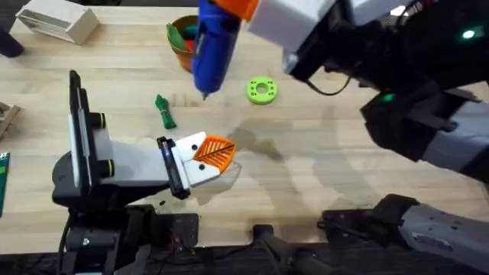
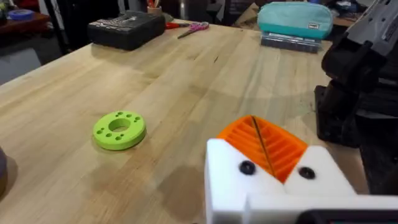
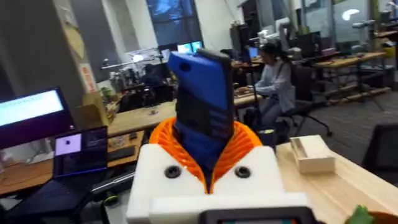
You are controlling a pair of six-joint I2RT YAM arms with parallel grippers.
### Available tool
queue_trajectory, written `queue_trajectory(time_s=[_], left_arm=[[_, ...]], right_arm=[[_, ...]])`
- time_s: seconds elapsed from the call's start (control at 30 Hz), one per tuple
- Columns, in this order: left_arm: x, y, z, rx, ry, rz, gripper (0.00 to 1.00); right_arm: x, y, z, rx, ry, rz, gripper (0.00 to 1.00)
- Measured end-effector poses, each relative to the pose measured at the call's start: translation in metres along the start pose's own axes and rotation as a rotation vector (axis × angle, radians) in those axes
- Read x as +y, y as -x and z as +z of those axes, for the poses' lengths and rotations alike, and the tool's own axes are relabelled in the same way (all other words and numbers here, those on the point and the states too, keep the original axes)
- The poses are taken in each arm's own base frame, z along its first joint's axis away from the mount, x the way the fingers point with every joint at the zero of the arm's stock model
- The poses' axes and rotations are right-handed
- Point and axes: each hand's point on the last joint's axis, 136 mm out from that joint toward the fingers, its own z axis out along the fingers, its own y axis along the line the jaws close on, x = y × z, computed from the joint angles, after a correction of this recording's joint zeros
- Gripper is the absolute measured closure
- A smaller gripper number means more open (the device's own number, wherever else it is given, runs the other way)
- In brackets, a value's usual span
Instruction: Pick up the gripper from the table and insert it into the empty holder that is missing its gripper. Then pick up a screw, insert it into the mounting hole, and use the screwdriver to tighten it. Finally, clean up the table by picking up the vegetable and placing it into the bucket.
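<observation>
Screwdriver [image 1: 212, 42] near-upright, tip toward table [image 1: 321, 176]

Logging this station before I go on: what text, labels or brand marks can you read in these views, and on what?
None can be read.
Teal pouch: white patch with dark marks, too blurred.
Monitor in the room behind: lit page, too small.
Screwdriver, green ring, bucket: no print visible.
</observation>
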Motion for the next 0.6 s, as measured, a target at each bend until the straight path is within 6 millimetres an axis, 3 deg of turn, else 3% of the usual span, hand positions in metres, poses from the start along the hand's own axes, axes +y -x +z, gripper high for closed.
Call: queue_trajectory(time_s=[0.17, 0.6], left_arm=[[0.0, 0.0, 0.0, 0.0, 0.0, 0.0, 0.996], [0.0, 0.0, 0.0, 0.0, 0.0, 0.0, 0.996]], right_arm=[[0.018, -0.018, 0.012, 0.014, 0.111, 0.0, 0.973], [0.051, -0.036, 0.009, 0.08, 0.288, -0.051, 0.973]])
